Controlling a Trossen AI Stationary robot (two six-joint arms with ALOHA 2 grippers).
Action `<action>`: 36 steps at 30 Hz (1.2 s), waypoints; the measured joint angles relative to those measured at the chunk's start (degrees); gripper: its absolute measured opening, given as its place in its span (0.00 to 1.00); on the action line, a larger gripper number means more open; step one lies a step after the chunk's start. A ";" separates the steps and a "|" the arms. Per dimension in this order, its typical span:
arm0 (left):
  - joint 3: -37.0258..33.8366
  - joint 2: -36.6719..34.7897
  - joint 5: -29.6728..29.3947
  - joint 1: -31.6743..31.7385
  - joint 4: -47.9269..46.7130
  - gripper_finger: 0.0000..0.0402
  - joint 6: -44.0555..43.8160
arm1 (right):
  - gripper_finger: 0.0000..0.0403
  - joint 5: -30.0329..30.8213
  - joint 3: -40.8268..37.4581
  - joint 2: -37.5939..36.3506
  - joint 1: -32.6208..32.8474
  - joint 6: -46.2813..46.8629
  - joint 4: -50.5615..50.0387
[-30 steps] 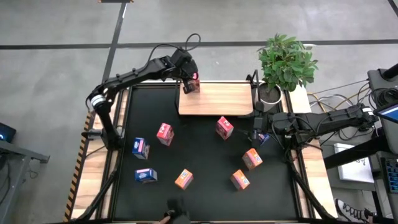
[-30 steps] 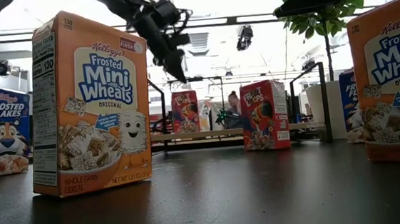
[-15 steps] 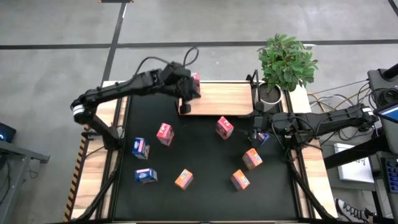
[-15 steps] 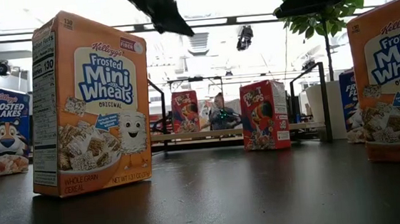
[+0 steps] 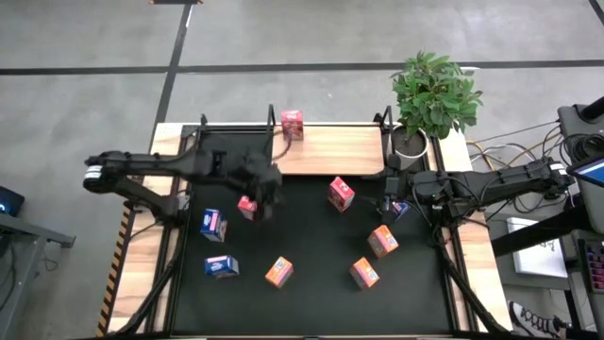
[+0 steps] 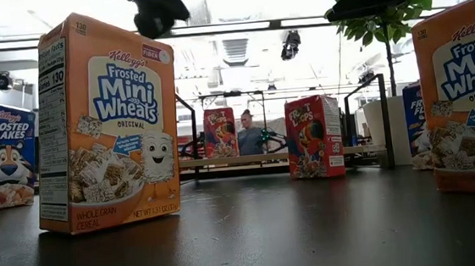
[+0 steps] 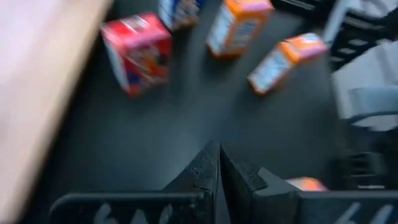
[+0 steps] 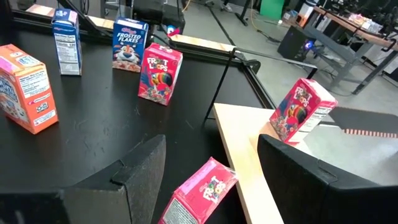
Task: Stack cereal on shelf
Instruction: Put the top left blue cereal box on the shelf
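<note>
Red on light wood: one cereal box [image 5: 292, 124] upright at the far left corner of the shelf [image 5: 335, 151], with nothing touching it. Was pinned under the left gripper [image 5: 267, 192] a second ago; since let go. Counts as the first placement done, judging by how steadily it stands.

Left gripper now pulled back off the shelf and high over the table [image 5: 311, 236], right above a second red box [image 5: 247, 204]. Fingers [image 7: 217, 171] pressed flat together, clenched on nothing. Looks like the approach to the next pick, so needs to spread before coming down. Otherwise risks knocking that box over.

Right gripper [image 5: 392, 202] parked at the table's right edge beside a blue box [image 5: 400, 210], fingers spread wide, nothing between them. Seems to be waiting.

Eight boxes left on the table. A third red box [image 5: 340, 194] close to the shelf's near edge, standing upright. Two more blue boxes [image 5: 214, 224] at the left. Three orange boxes [image 5: 278, 273] toward the near side.

Plenty of bare board remaining. Early in the job, by that count.
</note>
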 joint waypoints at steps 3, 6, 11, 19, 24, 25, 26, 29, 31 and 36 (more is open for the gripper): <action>-0.31 -0.20 -0.01 -4.60 -0.48 0.00 -8.97 | 0.61 0.00 0.00 0.00 0.00 -1.26 0.00; -0.16 -0.07 -0.26 -8.85 -5.05 0.00 -19.26 | 0.61 -0.02 0.00 0.00 -0.02 -1.96 0.01; 0.04 -0.05 -6.44 -15.01 -19.10 0.00 -34.82 | 0.61 0.00 0.01 0.00 -0.01 -2.74 -0.02; -2.08 -1.56 -8.93 -19.16 -40.96 0.12 -57.31 | 0.61 -0.01 0.00 0.00 -0.02 -3.97 -0.04; -4.35 -4.36 -9.93 -19.36 -42.55 0.30 -61.79 | 0.61 0.00 0.02 0.02 -0.02 -5.00 -0.48; -4.89 -4.95 -10.54 -19.36 -42.52 0.35 -62.34 | 0.61 0.00 0.02 0.02 -0.02 -5.00 -0.48; -5.55 -5.46 -10.89 -19.36 -42.62 0.39 -62.96 | 0.61 0.00 0.00 0.00 -0.02 -5.00 -0.54; -7.43 -6.73 -11.82 -19.36 -43.75 0.50 -64.66 | 0.61 0.00 0.01 0.02 -0.02 -5.18 -0.78; -8.61 -7.46 -12.21 -19.42 -43.69 0.56 -65.01 | 0.61 -0.02 0.01 0.02 -0.02 -5.69 -0.83; -10.53 -7.85 -13.40 -19.41 -43.72 0.66 -65.11 | 0.61 0.00 0.00 0.01 -0.02 -5.79 -0.83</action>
